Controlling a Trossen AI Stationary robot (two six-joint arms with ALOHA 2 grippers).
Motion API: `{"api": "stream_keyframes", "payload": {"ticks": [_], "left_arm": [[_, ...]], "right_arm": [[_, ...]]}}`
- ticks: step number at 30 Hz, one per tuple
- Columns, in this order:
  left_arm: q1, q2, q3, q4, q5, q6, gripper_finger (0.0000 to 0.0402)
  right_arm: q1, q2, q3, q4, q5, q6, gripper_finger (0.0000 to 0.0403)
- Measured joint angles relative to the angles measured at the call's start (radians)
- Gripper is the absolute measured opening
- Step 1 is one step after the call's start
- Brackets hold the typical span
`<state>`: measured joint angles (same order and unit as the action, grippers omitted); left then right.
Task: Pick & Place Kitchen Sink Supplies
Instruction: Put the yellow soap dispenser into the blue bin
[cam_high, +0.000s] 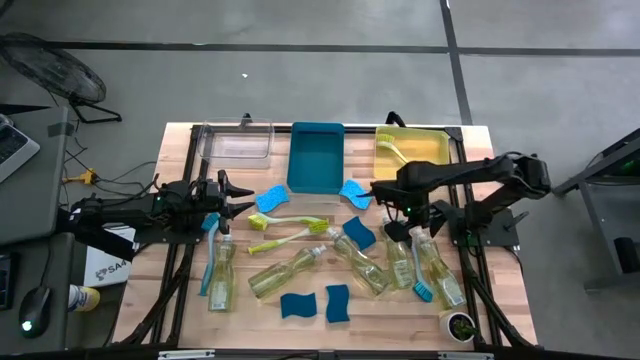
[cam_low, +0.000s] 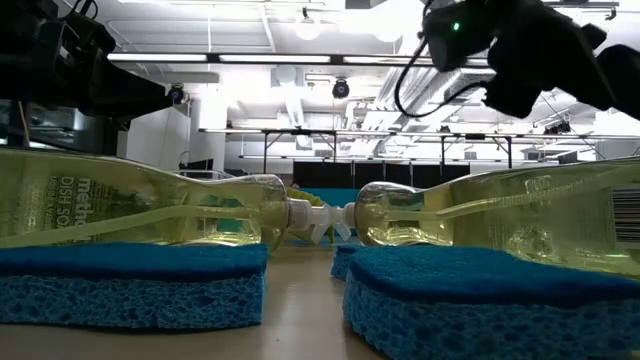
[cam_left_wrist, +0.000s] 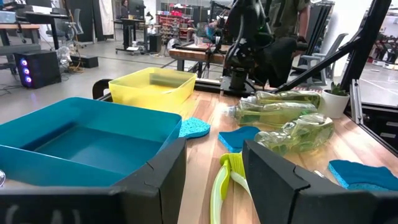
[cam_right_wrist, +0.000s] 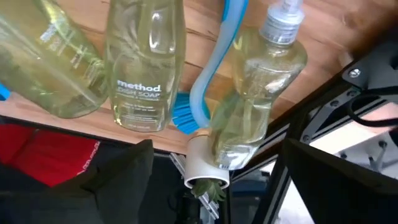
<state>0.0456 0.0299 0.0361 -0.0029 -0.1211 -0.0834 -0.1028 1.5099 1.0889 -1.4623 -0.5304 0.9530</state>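
Several clear soap bottles (cam_high: 285, 270) lie on their sides on the near half of the table. Around them are blue sponges (cam_high: 297, 305), two lime-green brushes (cam_high: 290, 228) and two blue brushes (cam_high: 422, 288). My left gripper (cam_high: 238, 200) is open and empty at the table's left, pointing right toward a sponge (cam_high: 272, 198). In the left wrist view its fingers (cam_left_wrist: 214, 180) stand either side of a lime-green brush (cam_left_wrist: 219, 186) farther off. My right gripper (cam_high: 398, 226) is open and empty above the right-hand bottles (cam_right_wrist: 143, 62) and a blue brush (cam_right_wrist: 211, 68).
A clear bin (cam_high: 238, 142), a teal bin (cam_high: 315, 155) and a yellow bin (cam_high: 432, 150) stand along the far edge. The yellow bin holds a lime-green brush (cam_high: 392, 150). A small potted plant (cam_high: 458, 325) stands at the near right corner.
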Motion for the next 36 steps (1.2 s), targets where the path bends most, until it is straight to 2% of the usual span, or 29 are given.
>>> {"api": "stream_keyframes", "payload": {"ticks": [4,11,23,30,36], "left_arm": [[0.0,0.0,0.0,0.0,0.0,0.0,0.0154],[0.0,0.0,0.0,0.0,0.0,0.0,0.0154],[0.0,0.0,0.0,0.0,0.0,0.0,0.0154],[0.0,0.0,0.0,0.0,0.0,0.0,0.0154],[0.0,0.0,0.0,0.0,0.0,0.0,0.0154]], "right_arm": [[-0.052,0.015,-0.04,0.005,-0.011,-0.02,0.0378],[-0.056,0.015,-0.183,0.134,-0.138,-0.017,0.0383],[-0.056,0.014,-0.352,0.285,-0.112,-0.024,0.0383],[-0.072,0.015,-0.415,0.353,-0.031,-0.101,0.0383],[-0.099,0.062,-0.445,0.43,-0.025,-0.171,0.0383]]}}
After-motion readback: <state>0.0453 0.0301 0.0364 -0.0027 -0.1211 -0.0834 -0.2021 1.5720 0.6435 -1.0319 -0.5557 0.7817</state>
